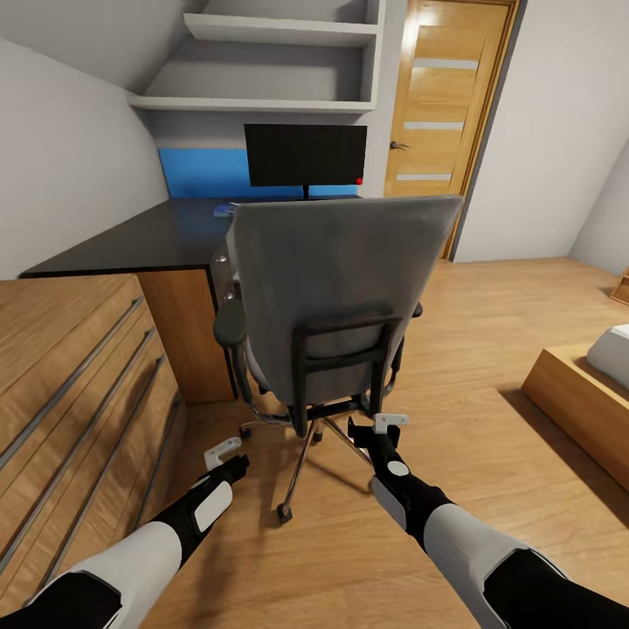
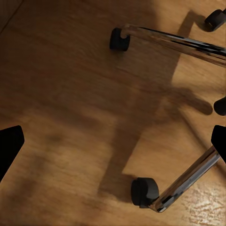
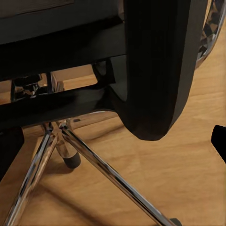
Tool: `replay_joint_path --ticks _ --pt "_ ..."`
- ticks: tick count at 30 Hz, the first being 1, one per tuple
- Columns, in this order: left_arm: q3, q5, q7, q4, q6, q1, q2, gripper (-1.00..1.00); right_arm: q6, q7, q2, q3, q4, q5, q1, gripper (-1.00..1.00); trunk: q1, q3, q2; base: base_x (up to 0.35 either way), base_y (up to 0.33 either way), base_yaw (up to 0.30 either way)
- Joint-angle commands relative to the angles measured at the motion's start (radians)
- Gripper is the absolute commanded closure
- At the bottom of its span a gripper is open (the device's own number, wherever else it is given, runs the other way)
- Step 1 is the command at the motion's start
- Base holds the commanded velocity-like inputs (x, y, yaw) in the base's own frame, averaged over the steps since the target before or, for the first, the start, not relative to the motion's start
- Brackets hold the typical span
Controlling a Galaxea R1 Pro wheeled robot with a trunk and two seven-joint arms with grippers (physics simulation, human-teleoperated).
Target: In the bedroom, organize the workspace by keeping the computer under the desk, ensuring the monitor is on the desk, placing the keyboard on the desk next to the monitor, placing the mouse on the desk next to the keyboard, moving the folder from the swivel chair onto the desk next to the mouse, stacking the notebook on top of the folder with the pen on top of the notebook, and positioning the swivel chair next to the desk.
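The swivel chair (image 1: 341, 288) stands with its grey back toward me, hiding its seat and the folder. Behind it is the desk (image 1: 148, 236) with a glossy black top and a blue back panel. The black monitor (image 1: 304, 155) stands on it. A small pale object (image 1: 223, 210) lies on the desk; I cannot tell what it is. My left gripper (image 1: 229, 452) hangs open low over the floor beside the chair's chrome base (image 2: 188, 179). My right gripper (image 1: 380, 425) is open just behind the chair's black back frame (image 3: 155, 70). The keyboard, mouse, notebook, pen and computer are out of view.
A wooden drawer cabinet (image 1: 70, 376) runs along my left, meeting the desk's end. Wall shelves (image 1: 279, 61) hang above the desk and a wooden door (image 1: 441, 105) stands beyond it. A low wooden bed (image 1: 577, 393) sits at the right, with open floor between.
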Motion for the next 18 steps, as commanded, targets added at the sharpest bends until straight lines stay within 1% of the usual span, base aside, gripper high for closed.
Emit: replay_joint_path --ticks 1,14,18 --pt "-0.008 0.010 0.005 0.000 -0.005 -0.001 0.000 -1.00 -0.004 -0.006 0.000 0.009 0.001 -0.007 -0.001 -1.00 0.000 -0.001 0.000 0.003 0.000 0.000" --pt "-0.008 0.010 0.003 -0.001 -0.005 -0.001 0.000 -1.00 -0.004 -0.006 -0.001 0.009 0.002 -0.007 -0.001 -1.00 0.000 -0.001 0.000 0.000 0.000 0.000" --pt "-0.009 0.009 0.001 -0.002 -0.005 -0.001 0.000 -1.00 -0.004 -0.006 -0.001 0.009 0.002 -0.007 -0.001 -1.00 0.000 -0.001 0.000 0.112 0.000 0.000"
